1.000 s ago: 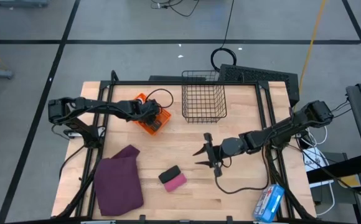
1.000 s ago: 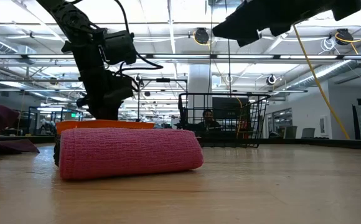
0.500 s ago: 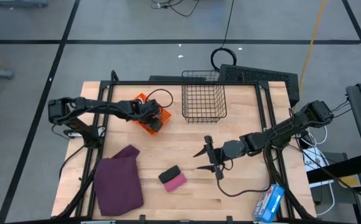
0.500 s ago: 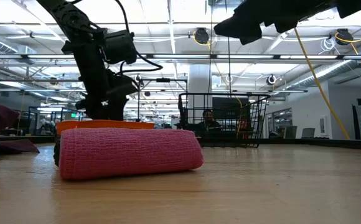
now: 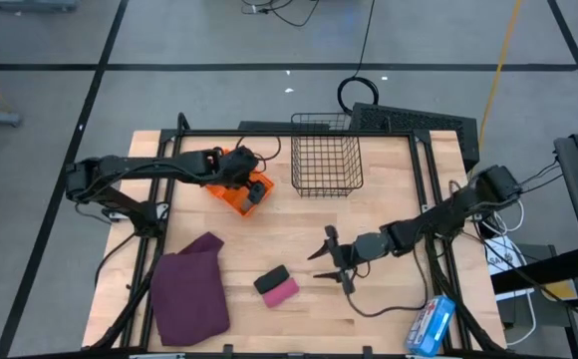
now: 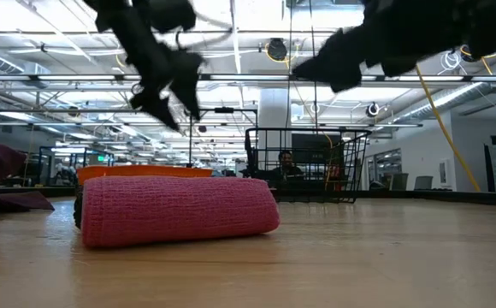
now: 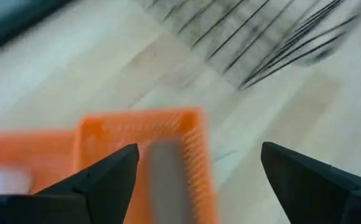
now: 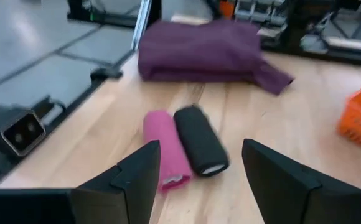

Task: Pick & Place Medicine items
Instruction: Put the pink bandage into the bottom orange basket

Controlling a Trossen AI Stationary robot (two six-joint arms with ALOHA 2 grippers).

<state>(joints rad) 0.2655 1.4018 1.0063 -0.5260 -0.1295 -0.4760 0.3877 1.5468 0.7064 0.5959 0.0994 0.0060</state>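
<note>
While your left gripper point(image 5: 241, 172) hangs open over the orange tray point(image 5: 252, 195), your right gripper point(image 5: 326, 261) hovers open.
A white medicine item point(image 7: 0, 182) lies in the tray beneath the left fingers; pink roll point(image 8: 165, 149) and black roll point(image 8: 199, 139) ahead of the right.

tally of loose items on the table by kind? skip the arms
Orange tray: 1
Wire basket: 1
Maroon cloth: 1
Pink roll: 1
Black roll: 1
Blue-and-white packet: 1
Total: 6
</note>
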